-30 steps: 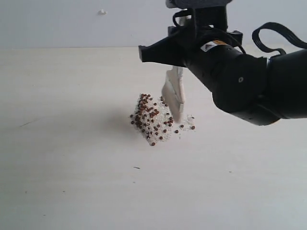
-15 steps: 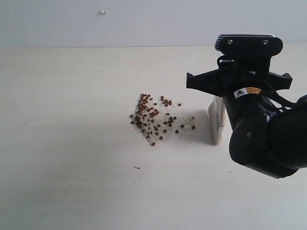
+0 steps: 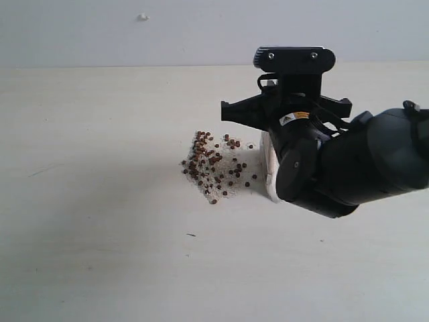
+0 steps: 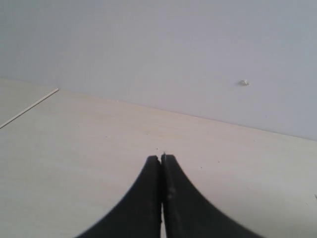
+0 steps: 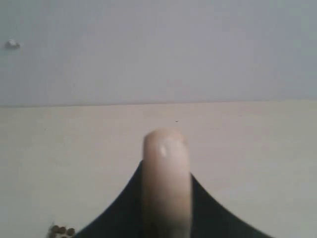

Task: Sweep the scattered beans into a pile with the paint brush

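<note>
The beans (image 3: 213, 166) lie in a loose patch of reddish-brown dots mixed with white crumbs at the middle of the pale table (image 3: 100, 255). My right gripper (image 5: 166, 171) is shut on the paint brush's light wooden handle (image 5: 166, 148). In the exterior view the pale bristles (image 3: 269, 172) stand on the table at the patch's right edge, mostly hidden behind the black right arm (image 3: 335, 168). A few beans (image 5: 62, 230) show at the edge of the right wrist view. My left gripper (image 4: 161, 157) is shut with nothing in it, over bare table, and does not show in the exterior view.
A pale wall (image 3: 201, 30) with a small white speck (image 3: 142, 16) backs the table. A tiny dark mark (image 3: 191, 235) lies on the table in front of the beans. A thin seam (image 4: 29, 104) crosses the surface in the left wrist view.
The right arm carried the brush from over the patch out to the right, then swept it back left to the patch's right edge. A few stray beans at the right still show apart.
</note>
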`<state>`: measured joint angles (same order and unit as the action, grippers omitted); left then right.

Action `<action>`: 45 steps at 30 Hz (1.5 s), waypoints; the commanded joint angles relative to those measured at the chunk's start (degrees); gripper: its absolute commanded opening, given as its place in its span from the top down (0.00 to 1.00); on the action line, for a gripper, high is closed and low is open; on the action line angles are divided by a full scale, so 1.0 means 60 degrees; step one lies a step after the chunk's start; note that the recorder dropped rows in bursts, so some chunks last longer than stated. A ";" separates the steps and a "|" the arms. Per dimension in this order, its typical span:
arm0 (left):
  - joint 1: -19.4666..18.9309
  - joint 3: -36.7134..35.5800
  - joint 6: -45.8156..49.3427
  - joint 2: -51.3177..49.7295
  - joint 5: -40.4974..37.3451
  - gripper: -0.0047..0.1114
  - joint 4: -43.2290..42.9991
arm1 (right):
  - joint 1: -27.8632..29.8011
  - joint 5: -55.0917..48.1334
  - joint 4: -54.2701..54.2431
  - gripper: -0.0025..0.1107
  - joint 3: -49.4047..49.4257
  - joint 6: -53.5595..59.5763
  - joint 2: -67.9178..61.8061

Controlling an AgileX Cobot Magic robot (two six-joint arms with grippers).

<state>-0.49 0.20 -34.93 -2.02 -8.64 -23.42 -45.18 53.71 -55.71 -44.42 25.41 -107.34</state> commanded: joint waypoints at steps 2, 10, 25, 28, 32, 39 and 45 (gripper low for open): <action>-0.0040 -0.0033 0.0039 0.0062 0.0029 0.96 0.0083 | 0.0052 -0.1117 0.0118 0.98 -0.0898 -0.0050 -0.0429; -0.0040 -0.0033 0.0039 0.0062 0.0029 0.96 0.0083 | 0.0052 -0.1975 0.0211 0.98 -0.1754 -0.0050 -0.0675; -0.0040 -0.0033 0.0039 0.0062 0.0029 0.96 0.0083 | 0.0052 -0.1907 -0.0109 0.98 -0.1804 0.0875 -0.0231; -0.0040 -0.0033 0.0039 0.0062 0.0029 0.96 0.0083 | 0.0052 -0.1852 -0.0610 0.98 -0.1804 0.1560 -0.0034; -0.0040 -0.0033 0.0039 0.0062 0.0029 0.96 0.0083 | 0.0052 -0.1858 -0.0724 0.98 -0.1804 0.1918 0.0118; -0.0040 -0.0033 0.0039 0.0062 0.0029 0.96 0.0083 | 0.0052 -0.1790 -0.0724 0.98 -0.1804 0.2142 0.0312; -0.0040 -0.0033 0.0039 0.0062 0.0029 0.96 0.0083 | 0.0080 -0.1068 -0.0792 0.98 -0.1804 0.3384 0.0625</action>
<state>-0.49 0.20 -34.93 -2.02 -8.64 -23.42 -45.18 43.55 -60.45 -55.10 41.86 -104.56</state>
